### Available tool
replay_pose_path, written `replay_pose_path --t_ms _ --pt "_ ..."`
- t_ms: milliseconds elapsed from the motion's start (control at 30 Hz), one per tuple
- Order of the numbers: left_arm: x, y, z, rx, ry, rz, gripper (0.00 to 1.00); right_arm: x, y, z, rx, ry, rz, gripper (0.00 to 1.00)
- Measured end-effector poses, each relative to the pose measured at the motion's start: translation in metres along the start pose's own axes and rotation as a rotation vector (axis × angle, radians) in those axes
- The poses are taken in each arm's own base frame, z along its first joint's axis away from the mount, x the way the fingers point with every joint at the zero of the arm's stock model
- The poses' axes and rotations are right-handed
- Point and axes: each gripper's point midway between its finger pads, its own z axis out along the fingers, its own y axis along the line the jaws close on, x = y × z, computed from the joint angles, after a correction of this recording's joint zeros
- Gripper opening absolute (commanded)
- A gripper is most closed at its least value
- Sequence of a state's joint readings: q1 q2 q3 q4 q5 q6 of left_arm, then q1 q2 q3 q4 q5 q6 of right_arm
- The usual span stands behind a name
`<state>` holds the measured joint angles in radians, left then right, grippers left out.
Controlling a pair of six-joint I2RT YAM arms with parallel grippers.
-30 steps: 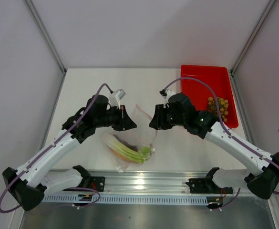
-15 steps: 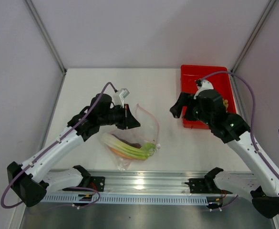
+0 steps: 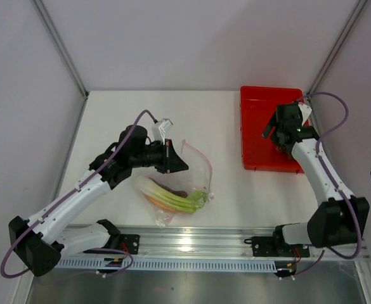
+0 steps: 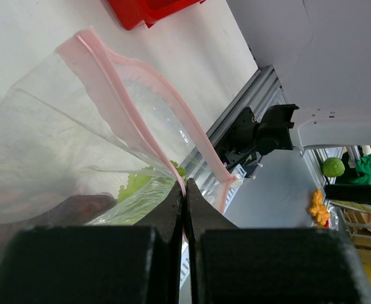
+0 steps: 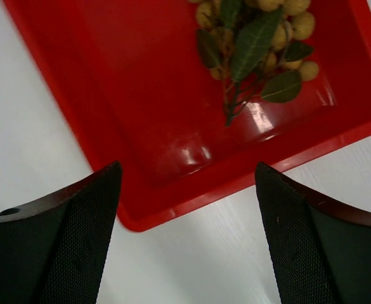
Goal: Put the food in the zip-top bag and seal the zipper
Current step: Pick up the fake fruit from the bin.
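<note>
While the left gripper [image 4: 184,197] clamps the zip-top bag's [image 4: 58,139] rim, the grapes [image 5: 261,31] lie top centre-right, beyond the right gripper's [image 5: 186,174] wide-spread jaws.

We are counting one clear plastic zip-top bag [image 3: 196,166] with a pink-red strip along its edge. We are counting one long white-and-green leek-like stalk [image 3: 171,198], one long orange item and one long dark brown-red item [image 3: 176,192]. We are seeing one flat red plastic tray [image 3: 255,126], one bunch of small yellow-green grapes [image 5: 256,28] and one white bench [image 3: 122,114]. We are also counting two white-and-black robot arms, each carrying one gripper: the left gripper [image 4: 185,204] and the right gripper [image 5: 188,190].
</note>
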<state>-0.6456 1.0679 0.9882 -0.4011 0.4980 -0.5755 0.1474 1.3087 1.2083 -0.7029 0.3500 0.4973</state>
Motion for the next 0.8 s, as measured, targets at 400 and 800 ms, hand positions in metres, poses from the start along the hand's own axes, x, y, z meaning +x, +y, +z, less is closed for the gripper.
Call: replay_pose_path --t_ms 400,800 --pt "0.003 -0.009 -0.002 0.057 0.003 0.014 0.01 0.023 -0.041 0.079 0.323 0.071 -0.136 0.81" --pt "0.004 -0.015 -0.002 0.093 0.012 0.014 0.01 0.015 -0.058 0.119 0.395 0.089 -0.153 0.59"
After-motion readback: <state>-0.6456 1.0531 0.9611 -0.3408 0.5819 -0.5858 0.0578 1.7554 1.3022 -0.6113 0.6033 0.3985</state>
